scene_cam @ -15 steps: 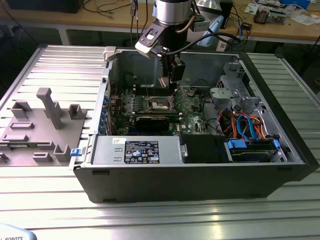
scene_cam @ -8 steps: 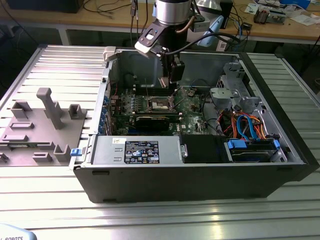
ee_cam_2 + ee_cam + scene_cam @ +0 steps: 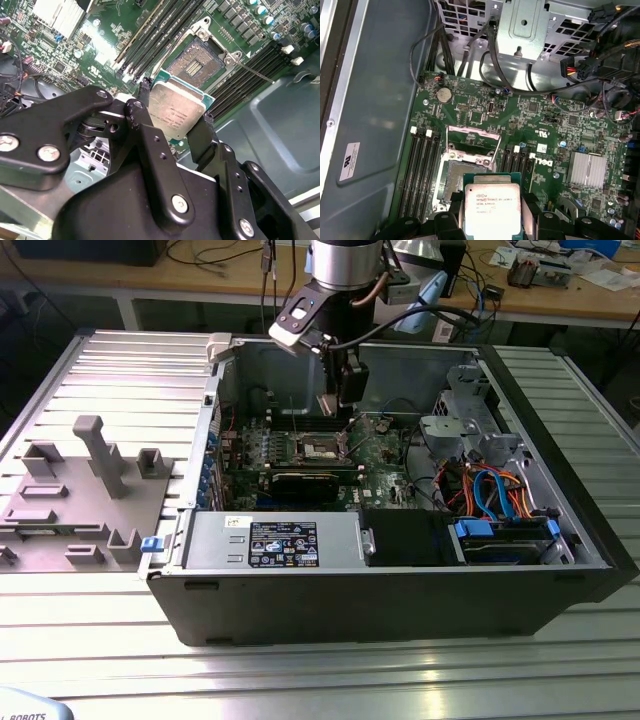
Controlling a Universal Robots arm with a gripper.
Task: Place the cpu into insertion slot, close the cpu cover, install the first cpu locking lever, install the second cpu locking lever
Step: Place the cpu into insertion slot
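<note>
Black fingers (image 3: 202,137) of the gripper (image 3: 175,107) are clamped on two opposite edges of the cpu (image 3: 492,210), its pale metal face turned toward the wrist cameras; beyond them, in order of size, the ribbed metal surface (image 3: 100,390) carries the open computer case (image 3: 400,590); inside the case the green motherboard (image 3: 545,125) lies flat on the case floor; on it the insertion slot (image 3: 455,177) stands uncovered, flanked on both sides by memory slots (image 3: 422,170); the cpu cover (image 3: 472,131) is swung up off the slot at the slot's far edge, well apart from the chip.

What matters is the offset; the cpu hangs above the board and not yet in the slot, overlapping only the slot's nearer edge in the first wrist view, so the slot lies ahead of the fingers, toward the raised cover; the chip's sides look roughly square to the slot's sides, and, being square, it has no long axis to align.
</note>
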